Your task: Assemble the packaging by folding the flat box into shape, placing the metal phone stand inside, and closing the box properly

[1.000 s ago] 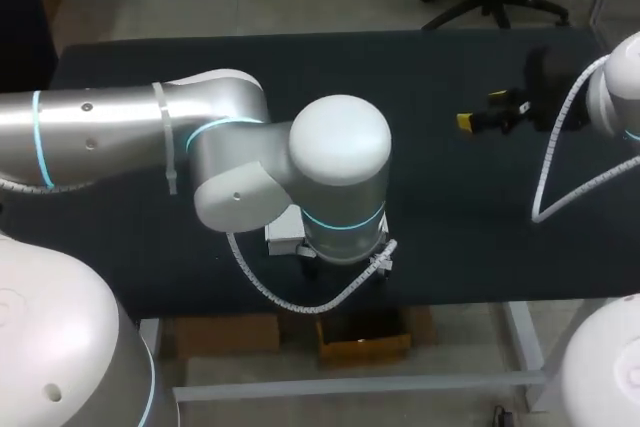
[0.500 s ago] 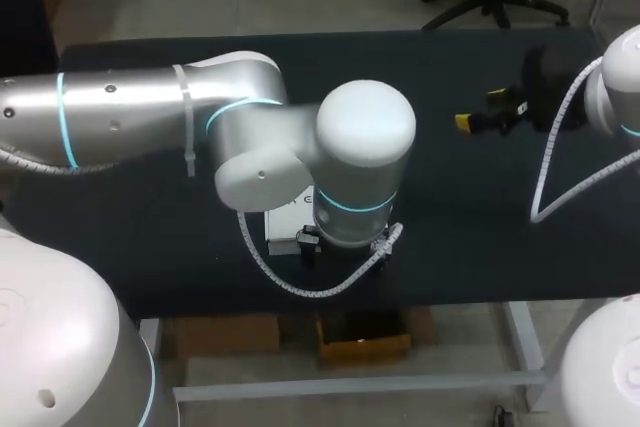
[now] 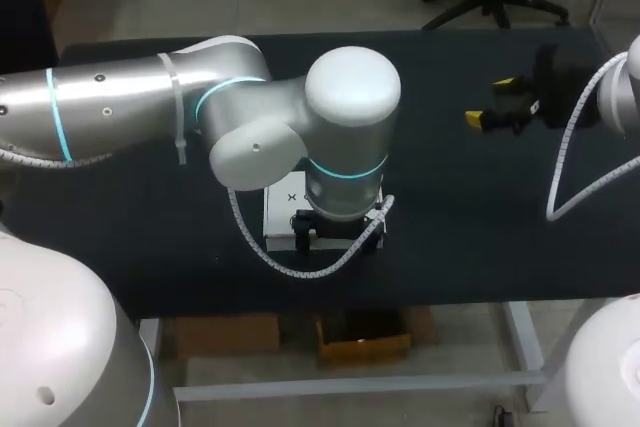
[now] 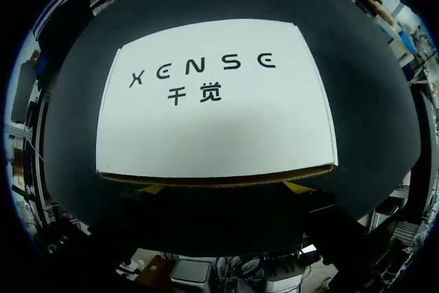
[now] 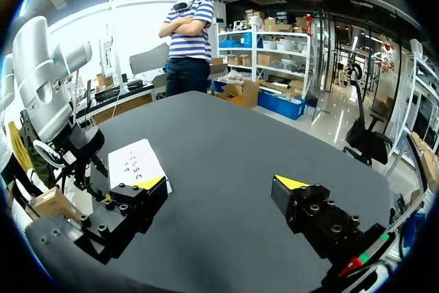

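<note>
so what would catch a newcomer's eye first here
The big silver left arm bends over the middle of the dark table, with the left gripper at one edge of a flat white box with black lettering. Off to the right, the right gripper hangs open above the table.

Robotics lab workstation, with a two-armed rig at a bench.
Shown by the pair of silver-white jointed machines, left arm [image 3: 150, 112] and right arm [image 3: 625, 97], the left one banded with glowing cyan rings and trailing a white corrugated cable sleeve [image 3: 300, 274]; also by the table [image 3: 450, 237], a plain matte black top on a bare white metal frame [image 3: 350, 384].
</note>
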